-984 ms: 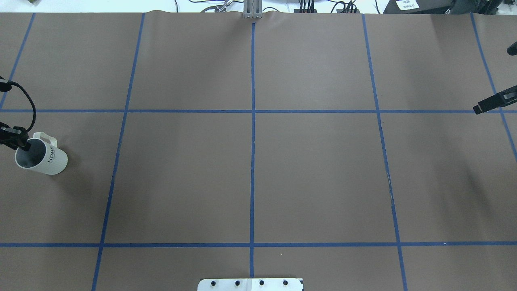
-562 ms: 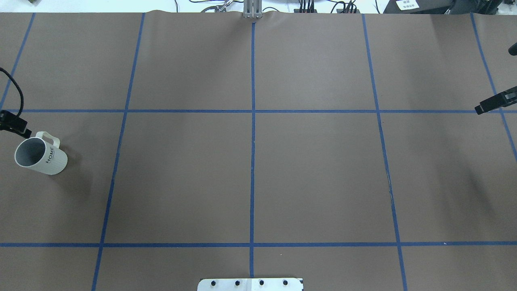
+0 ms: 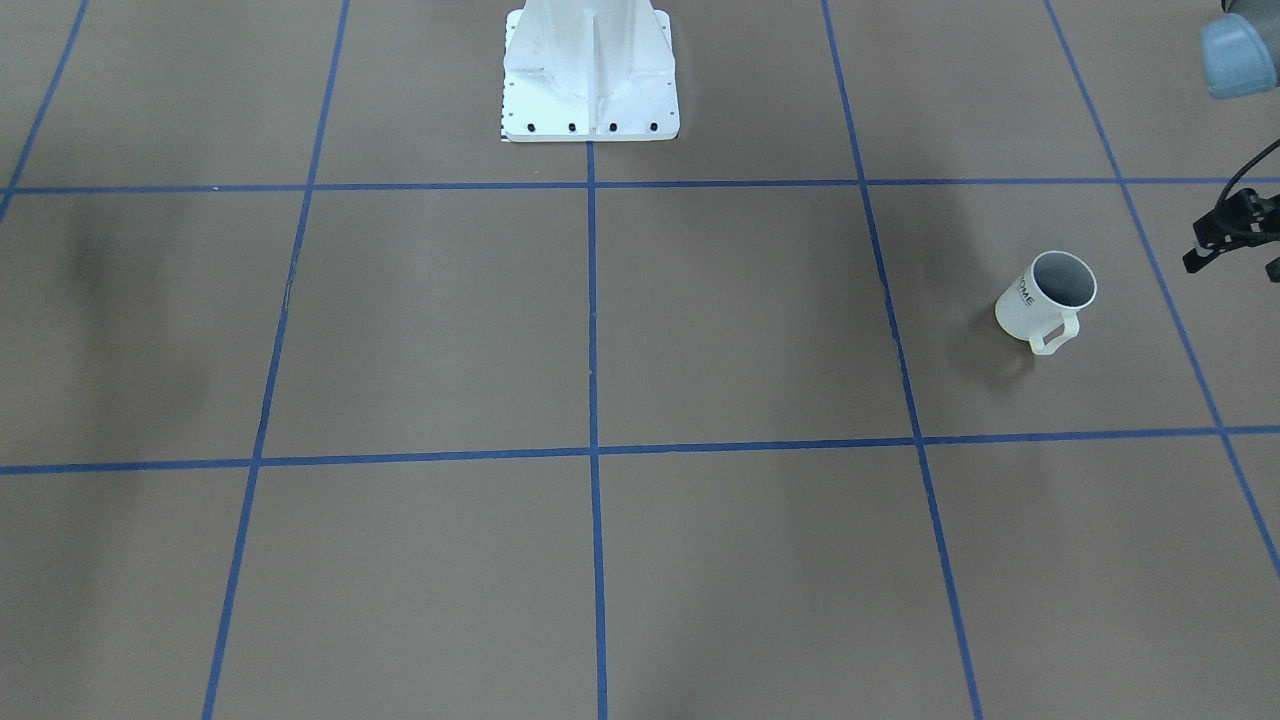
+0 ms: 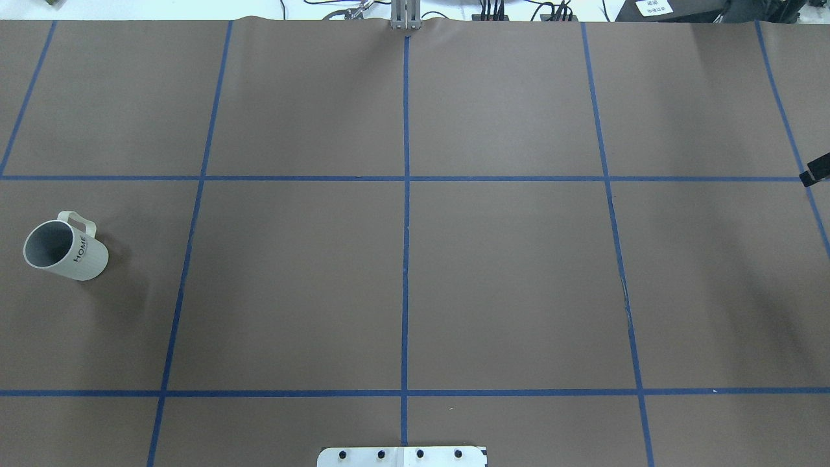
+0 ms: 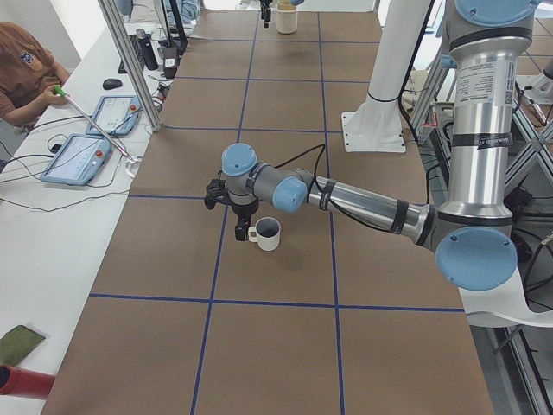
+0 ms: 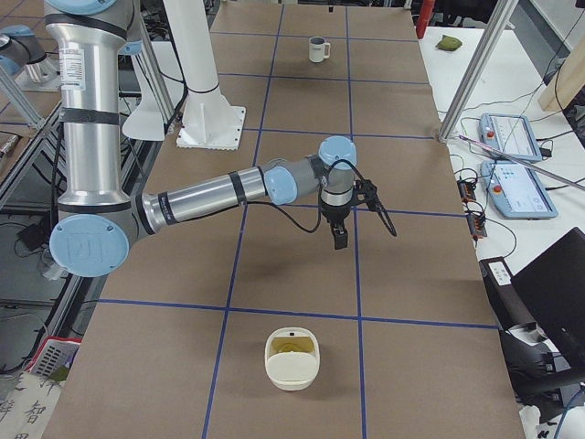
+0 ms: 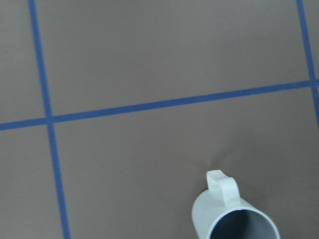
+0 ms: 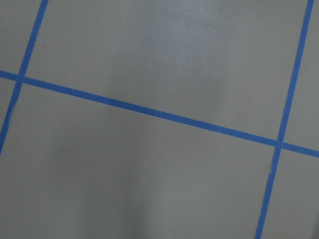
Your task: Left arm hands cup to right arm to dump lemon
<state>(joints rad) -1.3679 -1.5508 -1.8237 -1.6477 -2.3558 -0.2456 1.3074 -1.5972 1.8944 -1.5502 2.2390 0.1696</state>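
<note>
The off-white cup (image 4: 65, 250) with "HOME" lettering stands upright at the table's left end, with its handle toward the far side. It also shows in the front view (image 3: 1045, 298), the left side view (image 5: 268, 233) and the left wrist view (image 7: 234, 219). Its inside shows only grey. My left gripper (image 3: 1233, 266) hangs open and empty just beside the cup (image 5: 243, 230), clear of it and out of the overhead view. Only a black tip of my right gripper (image 4: 816, 174) shows at the right edge. It hangs empty above the table (image 6: 339, 238). A yellowish piece lies in a cream container (image 6: 292, 358).
The white robot base (image 3: 590, 80) stands at the table's near middle edge. Blue tape lines grid the brown table. Teach pendants (image 6: 516, 187) and a seated operator (image 5: 22, 69) are on the side bench. Metal frame posts (image 5: 130, 60) stand by the table's edge.
My left gripper had one finger inside the cup's mouth. It let go and pulled back to the left, out of the overhead view. The cup stayed put. My right gripper drew back to the right.
</note>
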